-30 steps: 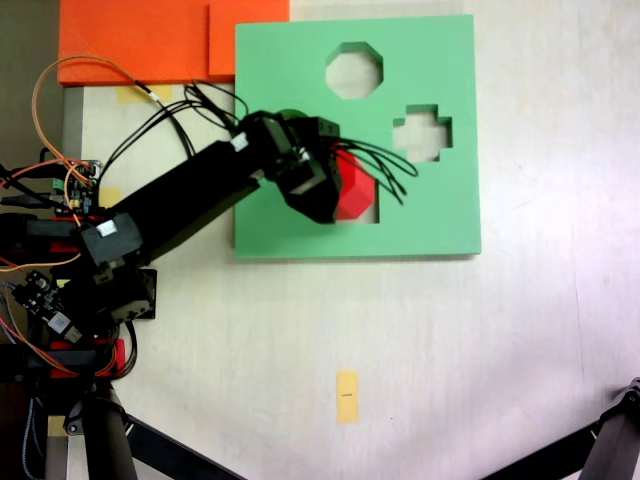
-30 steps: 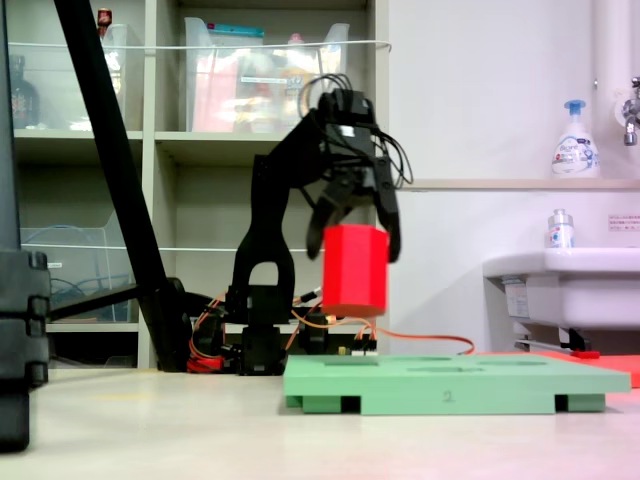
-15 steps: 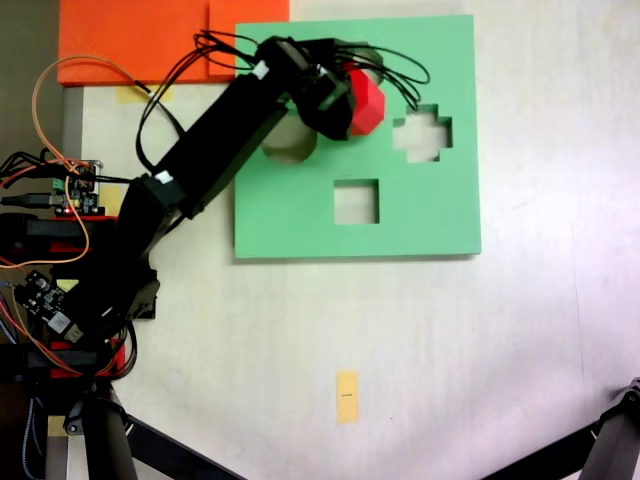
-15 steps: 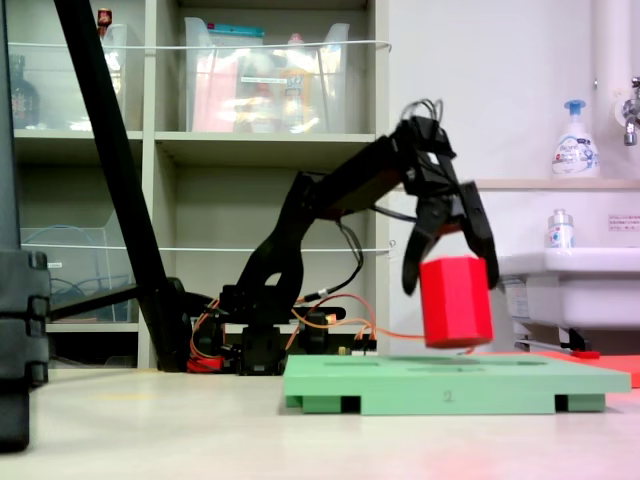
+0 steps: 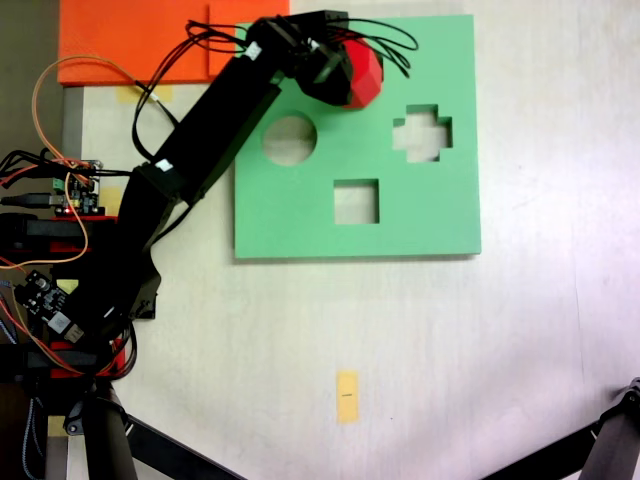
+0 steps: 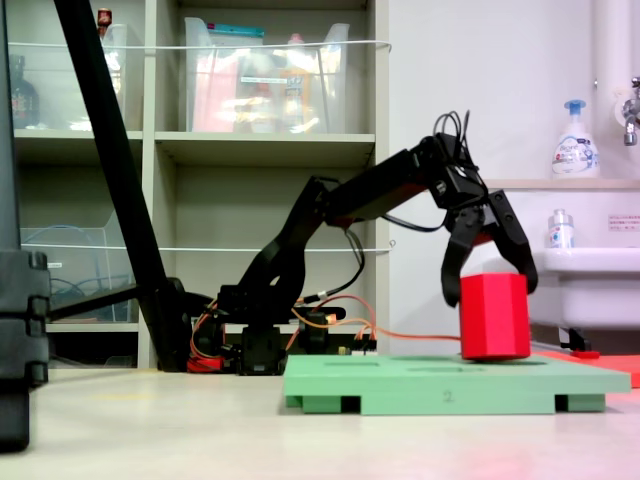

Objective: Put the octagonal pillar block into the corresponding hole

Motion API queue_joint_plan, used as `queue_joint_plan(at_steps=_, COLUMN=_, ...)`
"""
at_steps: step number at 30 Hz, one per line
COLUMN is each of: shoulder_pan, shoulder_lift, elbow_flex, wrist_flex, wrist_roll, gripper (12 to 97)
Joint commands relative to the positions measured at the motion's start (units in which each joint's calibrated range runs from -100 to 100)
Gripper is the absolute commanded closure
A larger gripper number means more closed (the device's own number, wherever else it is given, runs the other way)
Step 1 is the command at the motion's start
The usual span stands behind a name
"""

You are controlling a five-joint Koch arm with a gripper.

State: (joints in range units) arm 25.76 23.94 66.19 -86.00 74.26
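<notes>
the claw grips the octagonal pillar block between its two black fingers, one on each side. the block hangs upright below the claw, its base at the top surface of the green foam board. the corresponding hole lies hidden beneath the block.

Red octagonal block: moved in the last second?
Yes. The red octagonal block went from over the square cut-out to the green board's top edge, and lower.
</notes>
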Motion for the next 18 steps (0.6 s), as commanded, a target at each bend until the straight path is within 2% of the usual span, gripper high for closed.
queue_joint_plan(at_steps=1, shoulder_pan=0.3, shoulder_lift=-0.2, elbow_flex=2.6, wrist_flex=3.3, wrist_roll=0.5, gripper=82.0)
queue_joint_plan(at_steps=18, shoulder_pan=0.6, shoulder_lift=0.2, elbow_flex=2.9, wrist_flex=5.3, wrist_roll=0.5, gripper=82.0)
